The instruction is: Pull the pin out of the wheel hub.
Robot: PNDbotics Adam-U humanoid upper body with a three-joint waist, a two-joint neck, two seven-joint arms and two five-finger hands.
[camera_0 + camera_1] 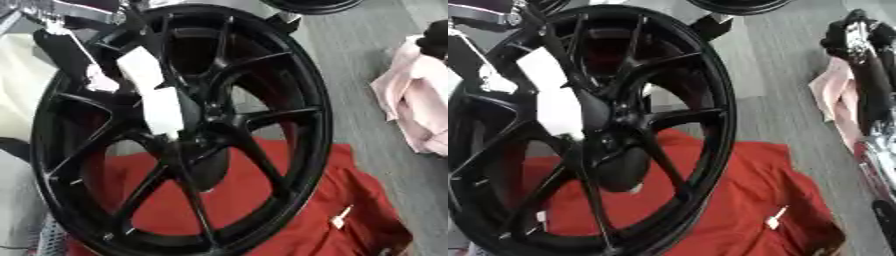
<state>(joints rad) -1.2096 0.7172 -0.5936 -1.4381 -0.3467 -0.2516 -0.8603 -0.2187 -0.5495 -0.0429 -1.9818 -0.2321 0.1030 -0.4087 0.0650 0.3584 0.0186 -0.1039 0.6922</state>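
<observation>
Nearest, a red cloth (289,210) lies under the black wheel (297,75), which stands tilted on it. At the wheel's middle the hub (197,137) shows, with the left hand's white finger pads up-left from it; whether the pull is done, can't tell. Left hand (74,47) is by the spokes near the hub; fingers can't tell. Right hand (859,37) is well apart at the far right, fingers can't tell.

- We are looking at a workshop or garage-like place.
- A black alloy wheel (184,130) is standing on a red cloth (315,210).
- Grey floor (367,50) is showing, and pink rags (416,100) are lying aside.
</observation>
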